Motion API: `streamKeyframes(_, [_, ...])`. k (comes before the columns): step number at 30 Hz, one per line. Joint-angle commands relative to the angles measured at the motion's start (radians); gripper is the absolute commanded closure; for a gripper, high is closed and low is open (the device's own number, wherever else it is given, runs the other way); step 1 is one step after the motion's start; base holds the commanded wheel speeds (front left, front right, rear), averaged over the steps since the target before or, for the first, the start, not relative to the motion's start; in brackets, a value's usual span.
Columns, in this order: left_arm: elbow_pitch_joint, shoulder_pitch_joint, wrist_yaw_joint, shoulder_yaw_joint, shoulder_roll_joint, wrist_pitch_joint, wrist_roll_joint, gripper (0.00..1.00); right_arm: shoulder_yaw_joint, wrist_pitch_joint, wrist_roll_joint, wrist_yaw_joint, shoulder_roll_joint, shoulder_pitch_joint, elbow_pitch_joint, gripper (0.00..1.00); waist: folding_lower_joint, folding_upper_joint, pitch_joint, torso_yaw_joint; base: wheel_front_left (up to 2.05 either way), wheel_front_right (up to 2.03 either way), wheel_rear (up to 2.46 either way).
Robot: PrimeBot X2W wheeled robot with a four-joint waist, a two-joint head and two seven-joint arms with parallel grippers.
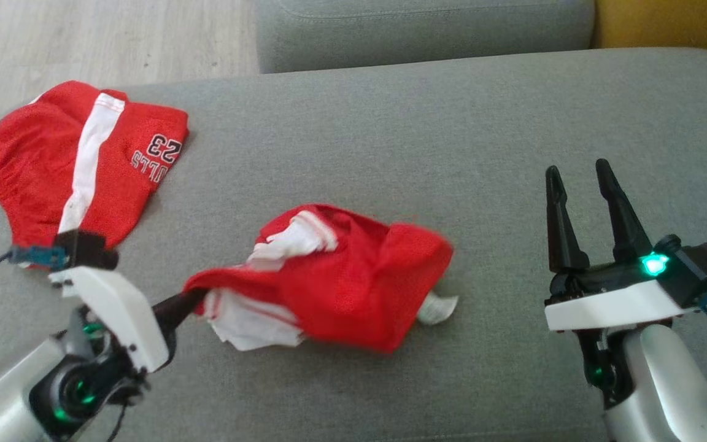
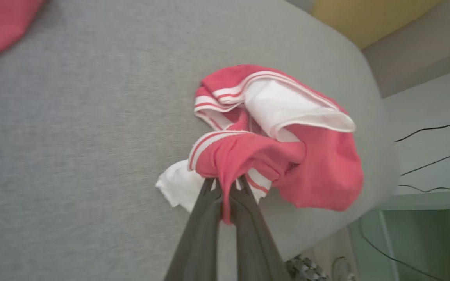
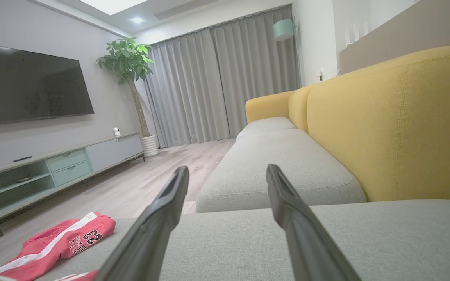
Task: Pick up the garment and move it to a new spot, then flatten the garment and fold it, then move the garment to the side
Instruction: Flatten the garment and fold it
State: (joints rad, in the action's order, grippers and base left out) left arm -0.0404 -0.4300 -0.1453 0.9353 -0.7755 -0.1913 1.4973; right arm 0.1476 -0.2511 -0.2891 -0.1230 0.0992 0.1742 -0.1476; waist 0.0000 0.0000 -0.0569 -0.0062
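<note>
Two tools differ: left tool (image 1: 196, 299) clamps the crumpled garment (image 1: 353, 276) mid-frame, seemingly mid-move; right tool (image 1: 577, 169), lower right, gapes empty; next likely needs release, then flattening.

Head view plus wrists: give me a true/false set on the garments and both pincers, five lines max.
1. The left pincer is shut on the crumpled red garment. True.
2. The right pincer grips that garment too. False: it is open, holds nothing and sits apart from it.
3. A second red garment with a white stripe lies on the grey cushion, to the robot's left. True.
4. The gripped garment is spread flat. False: it is bunched up.
5. All the upholstery is grey. False: the backrest is yellow.
</note>
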Motion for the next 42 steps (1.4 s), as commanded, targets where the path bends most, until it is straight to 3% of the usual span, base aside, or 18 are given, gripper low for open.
streamKeyframes(1, [-0.005,-0.031,-0.011,-0.039,-0.052,0.015,-0.03,1.0,0.019,-0.011,0.002,-0.008,-0.003,0.026,0.033,0.0,0.0,0.0,-0.004,-0.006,0.0,0.0,0.0])
streamKeyframes(5, [-0.123,0.004,-0.028,-0.032,-0.017,0.106,-0.074,0.98,0.026,-0.011,-0.002,-0.008,-0.002,0.027,0.029,0.0,0.0,0.0,-0.007,-0.018,0.0,0.0,0.0])
streamKeyframes(6, [-0.148,0.011,-0.024,-0.034,-0.004,0.132,-0.08,0.16,0.027,-0.011,-0.003,-0.008,-0.001,0.027,0.026,0.0,0.0,0.0,-0.007,-0.019,0.0,0.0,0.0])
streamKeyframes(7, [-0.169,0.015,-0.019,-0.031,0.006,0.153,-0.092,0.0,0.029,-0.011,-0.005,-0.008,0.0,0.026,0.023,0.0,0.0,0.0,-0.006,-0.021,0.0,0.0,0.0])
streamKeyframes(11, [-0.204,0.019,-0.02,-0.024,0.017,0.237,-0.157,0.0,0.037,-0.011,-0.01,-0.008,0.006,0.02,0.011,0.0,0.0,0.0,0.006,-0.019,0.0,0.0,0.0])
streamKeyframes(19, [-0.093,0.028,-0.19,-0.058,-0.05,0.409,-0.311,0.0,0.087,-0.011,-0.03,-0.008,0.012,0.005,-0.01,0.0,0.0,0.0,0.027,0.008,0.0,0.0,0.0])
streamKeyframes(22, [-0.032,0.034,-0.223,-0.069,-0.059,0.434,-0.363,0.0,0.113,-0.011,-0.044,-0.008,0.024,0.005,-0.023,0.0,0.0,0.0,0.03,0.018,0.0,0.0,0.0])
streamKeyframes(27, [0.038,0.044,-0.232,-0.079,-0.049,0.442,-0.381,0.0,0.178,0.016,-0.085,-0.008,0.058,0.016,-0.081,0.0,0.0,0.0,0.031,0.027,0.0,0.0,0.0])
streamKeyframes(36, [0.045,0.056,-0.24,-0.095,-0.025,0.446,-0.378,0.0,0.422,0.362,-0.363,-0.008,0.148,0.08,-0.164,0.0,0.0,0.0,0.02,0.041,0.0,0.0,0.0])
streamKeyframes(42, [0.025,0.08,-0.227,-0.11,0.015,0.45,-0.374,0.0,0.433,0.458,-0.436,-0.008,0.176,0.112,-0.201,0.0,0.0,0.0,0.017,0.067,0.0,0.0,0.0])
